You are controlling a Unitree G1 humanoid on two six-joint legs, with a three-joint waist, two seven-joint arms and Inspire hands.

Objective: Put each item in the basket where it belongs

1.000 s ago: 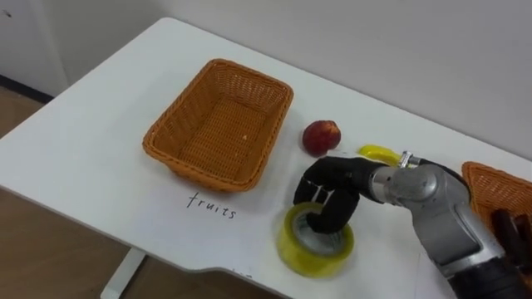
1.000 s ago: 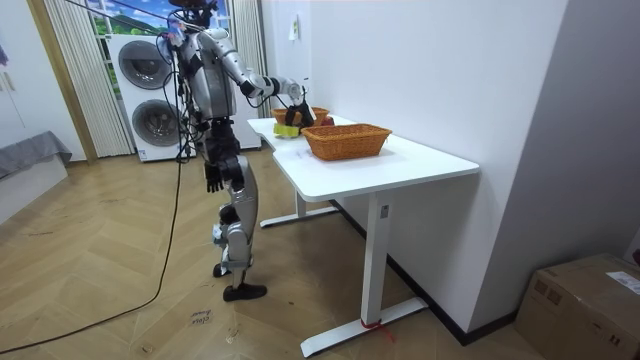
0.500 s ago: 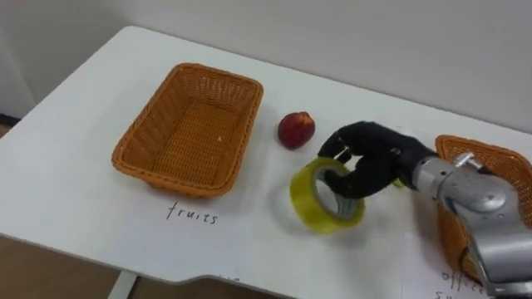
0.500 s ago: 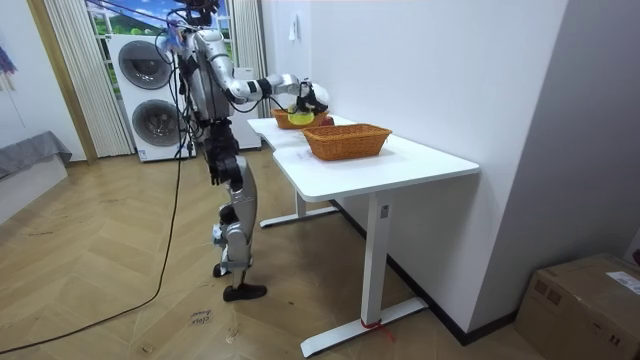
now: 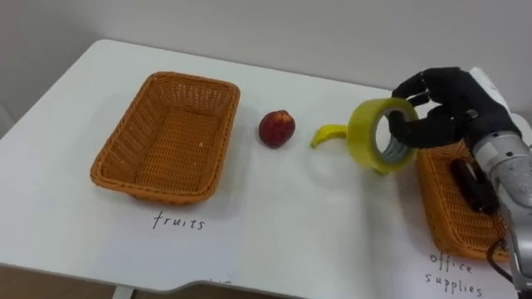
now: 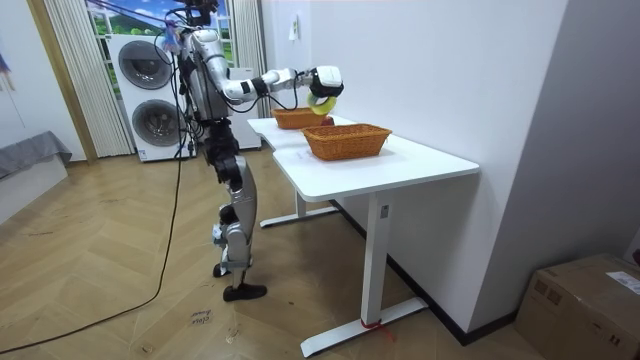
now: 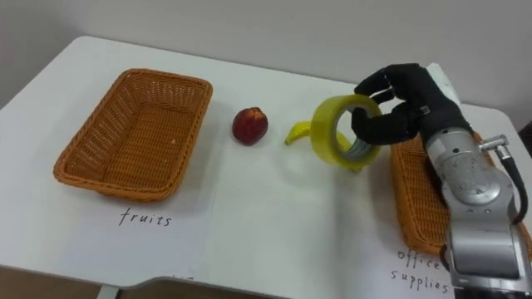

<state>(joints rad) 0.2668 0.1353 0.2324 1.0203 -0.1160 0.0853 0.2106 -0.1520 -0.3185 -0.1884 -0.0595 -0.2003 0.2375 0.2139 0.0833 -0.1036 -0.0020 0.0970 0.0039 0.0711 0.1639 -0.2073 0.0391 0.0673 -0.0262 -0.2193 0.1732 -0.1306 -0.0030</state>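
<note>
Holding the tape (image 5: 382, 135) in the right hand (image 5: 445, 100), raised clear of the table (image 5: 291, 237); grips it with dark fingers (image 5: 420, 131) curled through the core and thumb side over the outer band, so closed on the roll; carries it on edge, with the hole turned toward the camera, just left of the right basket (image 5: 440, 226) and close beside that basket's left rim in the eye views; has it above and just right of the banana (image 5: 330, 134), apart from it; looks down on a peach (image 5: 276, 129) resting on the table between the banana and the left basket (image 5: 112, 154), near both, touching neither; sees a dark object (image 5: 472, 187) lying in the right basket, kind not to be told; sees a label (image 5: 178, 222) written on the table before each basket; stands at the table's edge on the room view's left, right arm stretched out about level over the baskets, yellow tape at the hand, above the table top; lets the left hand (image 6: 221, 168) hang low by the hip there, too small to tell whether open or closed.
</note>
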